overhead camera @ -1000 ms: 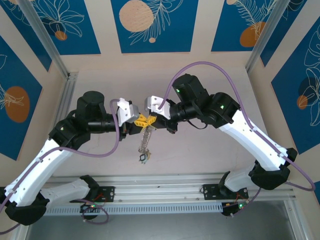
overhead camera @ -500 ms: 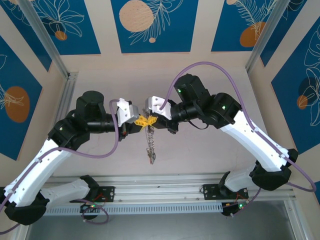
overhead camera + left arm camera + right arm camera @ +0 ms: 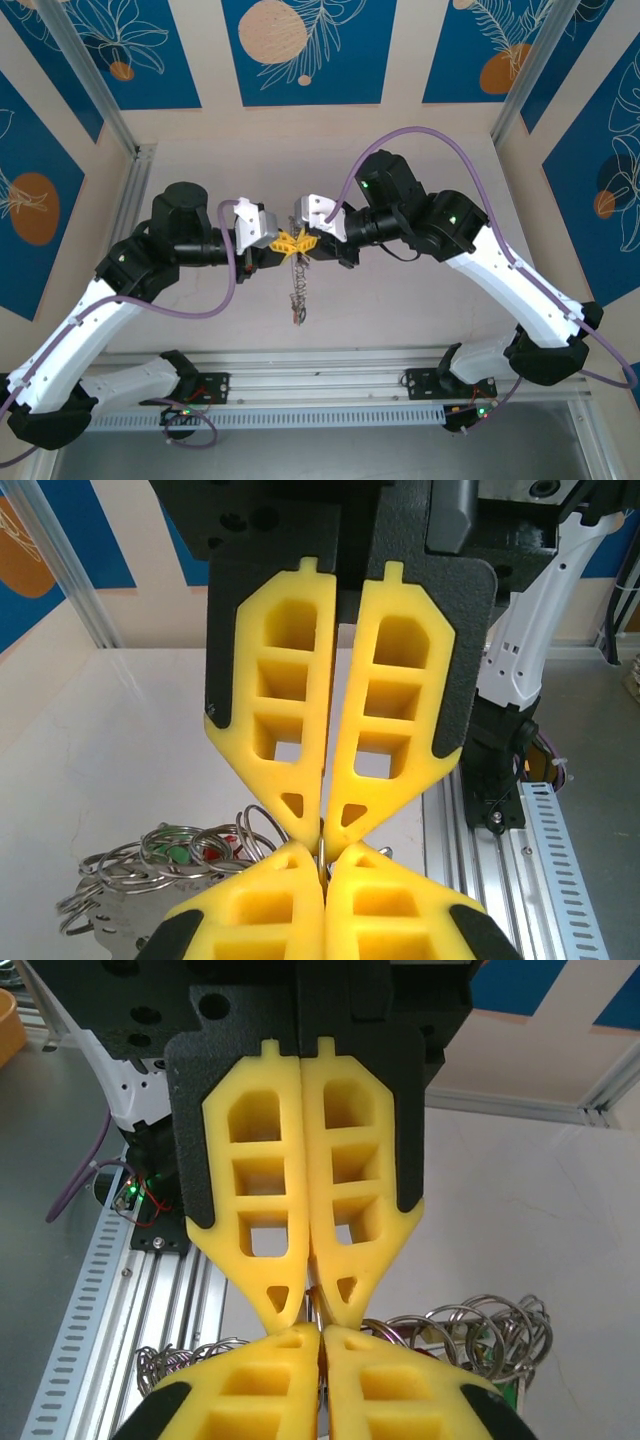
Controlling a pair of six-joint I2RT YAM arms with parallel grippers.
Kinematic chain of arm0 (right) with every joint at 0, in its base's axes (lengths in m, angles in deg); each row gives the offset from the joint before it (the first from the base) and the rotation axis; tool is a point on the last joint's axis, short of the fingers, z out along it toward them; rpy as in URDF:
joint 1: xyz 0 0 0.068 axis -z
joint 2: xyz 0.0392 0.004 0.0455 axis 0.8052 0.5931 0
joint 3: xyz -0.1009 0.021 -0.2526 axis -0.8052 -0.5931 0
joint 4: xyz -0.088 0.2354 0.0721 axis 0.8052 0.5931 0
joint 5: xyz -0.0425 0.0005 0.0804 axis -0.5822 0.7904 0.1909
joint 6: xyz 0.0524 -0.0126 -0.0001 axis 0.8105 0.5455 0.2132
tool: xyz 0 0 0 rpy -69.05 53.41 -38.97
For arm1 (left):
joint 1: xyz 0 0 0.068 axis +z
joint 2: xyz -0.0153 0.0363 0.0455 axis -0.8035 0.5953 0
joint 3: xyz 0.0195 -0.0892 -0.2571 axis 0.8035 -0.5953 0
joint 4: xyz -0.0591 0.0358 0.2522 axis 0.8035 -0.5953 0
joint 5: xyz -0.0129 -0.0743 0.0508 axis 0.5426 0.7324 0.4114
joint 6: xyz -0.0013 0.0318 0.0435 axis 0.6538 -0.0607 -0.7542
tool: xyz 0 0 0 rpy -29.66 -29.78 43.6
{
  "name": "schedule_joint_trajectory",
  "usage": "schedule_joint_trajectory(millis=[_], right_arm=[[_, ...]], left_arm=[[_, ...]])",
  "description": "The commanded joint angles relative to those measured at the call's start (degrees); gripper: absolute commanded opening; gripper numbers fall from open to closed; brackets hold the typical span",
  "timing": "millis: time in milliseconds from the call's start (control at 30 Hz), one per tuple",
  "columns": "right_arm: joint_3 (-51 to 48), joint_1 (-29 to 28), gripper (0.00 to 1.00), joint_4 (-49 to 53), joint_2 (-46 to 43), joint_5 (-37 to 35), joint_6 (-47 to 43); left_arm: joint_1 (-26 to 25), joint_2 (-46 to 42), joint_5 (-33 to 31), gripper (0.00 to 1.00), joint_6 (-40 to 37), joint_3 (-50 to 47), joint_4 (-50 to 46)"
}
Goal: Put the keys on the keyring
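Keyring (image 3: 297,292) swung right, hanging under the left hand (image 3: 284,242) and right hand (image 3: 303,241), both clamped on it

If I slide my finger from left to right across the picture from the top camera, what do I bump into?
You'd meet: left arm's black joint → left gripper → dangling keyring → right gripper → right arm's black joint.
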Motion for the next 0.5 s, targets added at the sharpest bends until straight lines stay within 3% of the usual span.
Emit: schedule_joint_trajectory(millis=[0,233,467], right_arm=[[-1.7,0.1,0.18,-3.4,-3.6,4.2,0.6],[-8.1,1.9,0.26,-6.0,-8.2,6.7,2.7],[-12.8,4.2,0.20,-9.5,-10.4,13.1,5.6]], left_arm=[[-0.4,-1.8,-0.3,0.00,-0.1,-0.6,2.5],[-0.4,-2.5,0.8,0.00,0.5,-0.9,3.4],[-0.3,-3.5,3.9,0.00,3.0,-1.2,7.1]])
